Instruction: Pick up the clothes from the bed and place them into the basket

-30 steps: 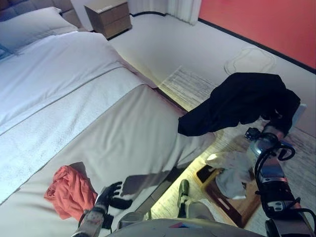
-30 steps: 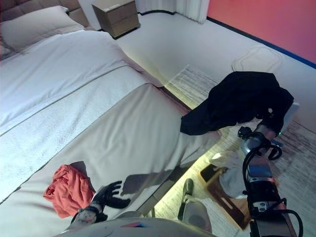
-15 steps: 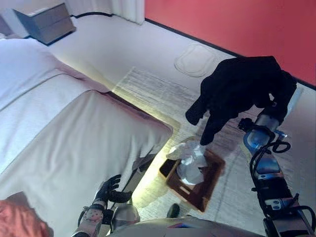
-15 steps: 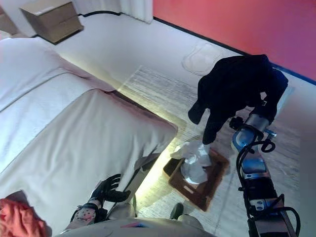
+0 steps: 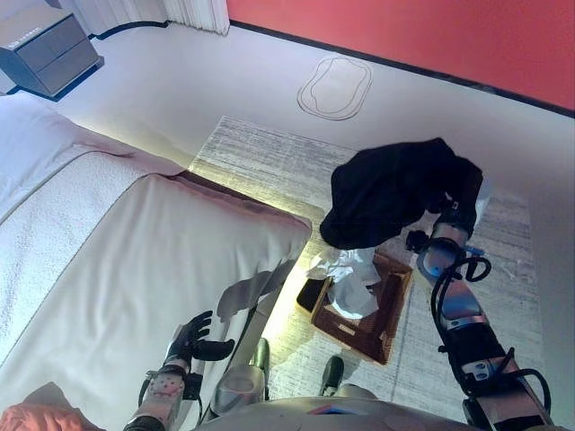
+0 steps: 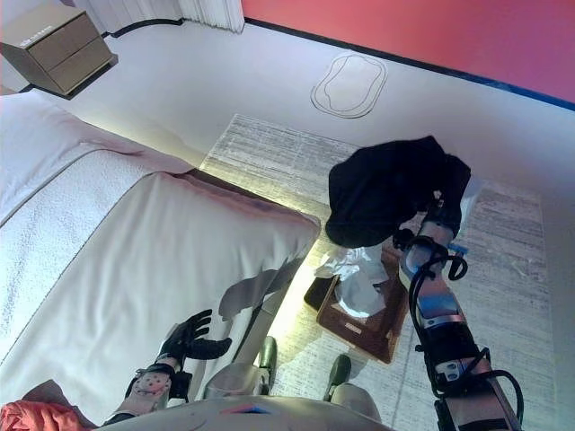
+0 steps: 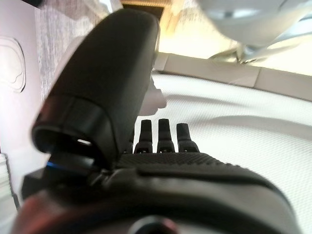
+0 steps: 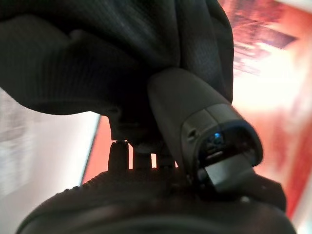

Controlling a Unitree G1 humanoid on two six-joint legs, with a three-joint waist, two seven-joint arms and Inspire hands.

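The right hand (image 8: 161,195) pinches a black garment (image 5: 391,189) between thumb and fingers, holding it aloft just above the wooden basket (image 5: 373,319), where a white cloth (image 5: 346,274) already lies, presumably so it drops in. The left hand (image 5: 190,339) rests released over the bed (image 5: 117,269); an orange garment (image 5: 40,419) remains there.

A black garment (image 5: 386,190) hangs above a brown basket (image 5: 375,321) that holds white cloth (image 5: 346,274), on a grey streaked rug (image 5: 269,157) beside the white and beige bed (image 5: 117,260), with an orange-red garment (image 5: 36,418) and a red wall (image 5: 404,31).
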